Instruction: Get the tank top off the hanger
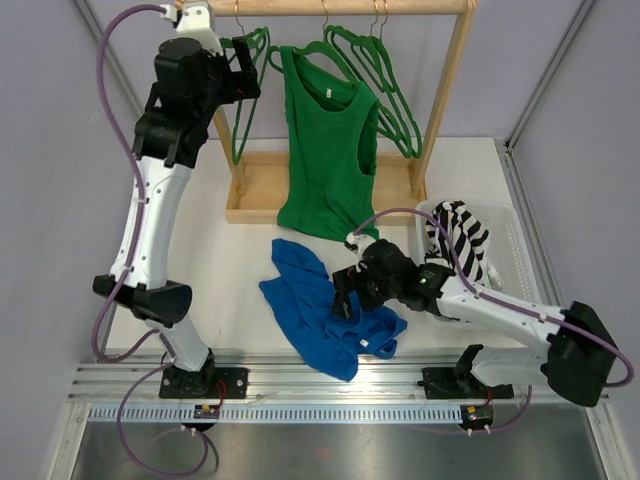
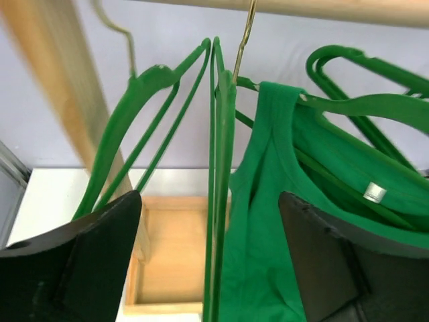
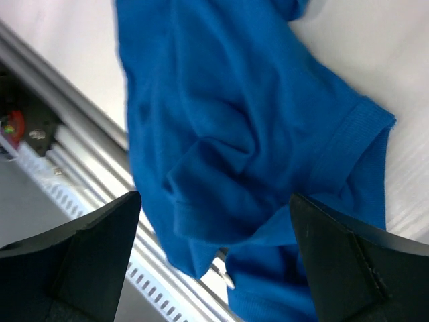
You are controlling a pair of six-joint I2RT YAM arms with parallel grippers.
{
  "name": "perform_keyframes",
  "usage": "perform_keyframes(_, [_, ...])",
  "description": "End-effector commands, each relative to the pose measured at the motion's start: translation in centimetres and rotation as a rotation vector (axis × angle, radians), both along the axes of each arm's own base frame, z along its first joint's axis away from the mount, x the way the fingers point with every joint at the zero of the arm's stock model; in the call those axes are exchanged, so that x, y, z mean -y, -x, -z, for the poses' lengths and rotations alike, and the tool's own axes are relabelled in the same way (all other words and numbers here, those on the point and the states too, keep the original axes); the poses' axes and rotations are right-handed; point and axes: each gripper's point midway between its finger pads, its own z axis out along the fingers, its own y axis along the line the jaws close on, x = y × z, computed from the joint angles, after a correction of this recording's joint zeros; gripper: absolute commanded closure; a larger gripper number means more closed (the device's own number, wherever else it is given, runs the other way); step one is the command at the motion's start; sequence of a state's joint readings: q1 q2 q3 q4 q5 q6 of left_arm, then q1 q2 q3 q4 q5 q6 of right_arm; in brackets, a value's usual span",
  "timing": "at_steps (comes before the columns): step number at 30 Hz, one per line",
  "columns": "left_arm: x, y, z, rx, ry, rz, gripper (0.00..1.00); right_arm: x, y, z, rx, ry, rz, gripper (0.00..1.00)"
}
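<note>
Green ribbed tank top [image 1: 328,150] hangs on its green plastic hanger [image 1: 275,55] from the wooden rail [image 1: 340,6] at upper centre, left gripper [image 1: 248,75] spread wide and empty beside its strap, and the blue top is already off its hanger, on the table; next, those jaws should back away from the rail.

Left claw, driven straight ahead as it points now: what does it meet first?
Likely the green hanger hanging edge-on squarely ahead of the left claw, with the green tank top just right of it; depth is unclear.
</note>
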State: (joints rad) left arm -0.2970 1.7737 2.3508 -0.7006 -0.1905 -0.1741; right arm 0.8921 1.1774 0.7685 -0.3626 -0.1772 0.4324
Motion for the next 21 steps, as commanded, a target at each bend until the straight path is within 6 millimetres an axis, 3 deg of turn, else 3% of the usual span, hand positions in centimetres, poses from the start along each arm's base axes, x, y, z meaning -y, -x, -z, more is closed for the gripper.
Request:
perform_keyframes(1, [-1.1,5.3,-4.9,0.101,0.077,0.018,0.01,-1.5,-2.2,0.5,0.087,0.085,0.025,0.00])
perform_keyframes(2, [-1.0,5.6,-3.6,0.072,0.076,0.024,0.01,-1.9,-2.6,0.5,0.108,0.107,0.026,0.00])
perform_keyframes(3, [-0.9,6.5,-3.5,0.069,0.094,0.041,0.01,-1.9,-3.0,1.1,0.118,0.143,0.039,0.01])
perform_keyframes(4, [-1.4,8.6,-4.8,0.105,0.112,0.050,0.01,-2.4,-2.5,2.6,0.107,0.194,0.020,0.01])
perform_keyframes(5, [-1.4,9.1,-3.0,0.063,0.124,0.051,0.01,-2.6,-3.0,2.7,0.130,0.230,0.025,0.01])
perform_keyframes(6, [-1.5,10.0,-2.7,0.056,0.133,0.055,0.01,-2.7,-3.0,3.5,0.133,0.266,0.023,0.01])
perform_keyframes(7, [-2.3,12.6,-4.0,0.097,0.155,0.053,0.01,-2.9,-2.6,5.4,0.120,0.332,0.005,0.01])
perform_keyframes(8, [-2.6,13.4,-3.2,0.083,0.175,0.043,0.01,-2.8,-3.2,5.7,0.140,0.375,0.024,0.01])
perform_keyframes(9, [-3.0,13.6,-0.8,0.037,0.171,0.018,0.01,-3.0,-3.1,6.4,0.145,0.403,0.018,0.01])
perform_keyframes(10, [-4.0,16.0,-1.4,0.075,0.193,0.004,0.01,-3.3,-2.8,7.7,0.147,0.449,0.003,0.01])
perform_keyframes(11, [-4.3,16.8,-0.8,0.072,0.207,-0.006,0.01,-3.4,-2.5,8.3,0.144,0.473,-0.010,0.00])
perform_keyframes(12, [-4.7,17.1,1.7,0.028,0.199,-0.032,0.01,-3.5,-2.4,8.9,0.145,0.493,-0.016,0.01])
perform_keyframes(14, [-5.8,19.7,2.2,0.045,0.216,-0.049,0.01,-3.4,-1.9,10.7,0.131,0.549,-0.032,0.05])
perform_keyframes(15, [-6.0,19.8,4.6,0.002,0.202,-0.064,0.01,-3.1,-1.8,11.8,0.118,0.580,-0.029,0.10])
perform_keyframes(16, [-6.3,20.4,5.4,-0.011,0.196,-0.068,0.01,-3.1,-1.8,12.1,0.118,0.589,-0.030,0.36])
perform_keyframes(17, [-6.7,21.7,5.5,0.008,0.196,-0.069,0.01,-3.0,-1.8,12.3,0.121,0.595,-0.023,0.52])
perform_keyframes(18, [-6.9,21.8,7.5,-0.026,0.177,-0.076,0.01,-3.0,-1.9,12.2,0.131,0.591,-0.015,0.63])
perform_keyframes(19, [-7.1,22.3,8.4,-0.029,0.167,-0.075,0.01,-3.0,-1.8,12.0,0.134,0.584,-0.025,0.87])
perform_keyframes(21, [-8.2,23.9,9.0,0.007,0.149,-0.102,0.01,-3.4,-1.9,10.6,0.154,0.543,-0.017,1.00])
